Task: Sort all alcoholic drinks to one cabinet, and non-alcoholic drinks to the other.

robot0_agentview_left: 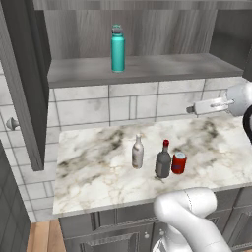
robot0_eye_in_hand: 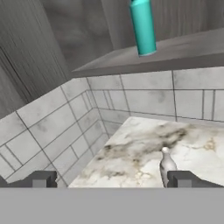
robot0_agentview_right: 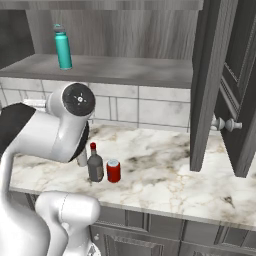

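Observation:
The teal bottle (robot0_agentview_left: 117, 49) (robot0_agentview_right: 63, 47) (robot0_eye_in_hand: 143, 28) stands upright on the open cabinet's grey shelf (robot0_agentview_left: 162, 69). On the marble counter (robot0_agentview_left: 98, 167) stand in a row the slim beige bottle (robot0_agentview_left: 138, 152) (robot0_eye_in_hand: 166, 165), the dark bottle with the red cap (robot0_agentview_left: 163, 160) (robot0_agentview_right: 95, 165) and the red can (robot0_agentview_left: 179, 163) (robot0_agentview_right: 114, 171). My gripper (robot0_agentview_left: 190, 109) (robot0_eye_in_hand: 113, 180) hovers open above the counter's back right, below shelf height, pointing left. Nothing is between its fingertips (robot0_eye_in_hand: 41, 179), and it touches no drink.
An open cabinet door (robot0_agentview_left: 22, 83) with a round knob (robot0_agentview_left: 12, 124) hangs at the counter's left. Other open doors (robot0_agentview_right: 207, 85) hang over its right end. A tiled wall (robot0_agentview_left: 123, 106) backs the counter, and drawers (robot0_agentview_left: 108, 236) run below its front edge.

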You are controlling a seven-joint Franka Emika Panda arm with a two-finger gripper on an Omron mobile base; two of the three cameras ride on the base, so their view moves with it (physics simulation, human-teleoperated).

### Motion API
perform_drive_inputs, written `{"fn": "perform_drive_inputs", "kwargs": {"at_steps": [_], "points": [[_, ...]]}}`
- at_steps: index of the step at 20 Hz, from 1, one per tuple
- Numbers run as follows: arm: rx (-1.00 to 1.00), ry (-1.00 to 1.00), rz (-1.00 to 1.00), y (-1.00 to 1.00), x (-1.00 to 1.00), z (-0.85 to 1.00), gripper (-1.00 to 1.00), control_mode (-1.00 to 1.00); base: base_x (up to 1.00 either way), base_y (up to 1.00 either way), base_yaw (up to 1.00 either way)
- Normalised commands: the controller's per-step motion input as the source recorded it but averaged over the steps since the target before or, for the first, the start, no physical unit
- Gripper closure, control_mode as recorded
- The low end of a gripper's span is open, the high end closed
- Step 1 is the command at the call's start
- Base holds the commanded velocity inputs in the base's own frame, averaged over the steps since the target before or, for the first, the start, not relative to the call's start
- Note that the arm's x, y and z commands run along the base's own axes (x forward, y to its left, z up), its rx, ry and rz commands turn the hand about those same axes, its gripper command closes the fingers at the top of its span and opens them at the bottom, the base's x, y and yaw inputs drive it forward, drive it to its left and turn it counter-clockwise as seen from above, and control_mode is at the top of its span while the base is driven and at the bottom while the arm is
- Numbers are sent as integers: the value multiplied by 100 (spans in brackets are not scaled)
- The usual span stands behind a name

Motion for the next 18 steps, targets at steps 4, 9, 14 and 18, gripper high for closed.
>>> {"fn": "perform_drive_inputs", "kwargs": {"at_steps": [4, 9, 14, 18], "points": [[5, 5, 8, -30, 7, -25, -100, -100, 0, 0, 0], [5, 1, 7, -15, 10, -28, -100, -100, 0, 0, 0], [5, 0, 4, -2, 9, -36, -100, -100, 0, 0, 0], [6, 0, 3, 0, 12, -31, -100, -100, 0, 0, 0]]}}
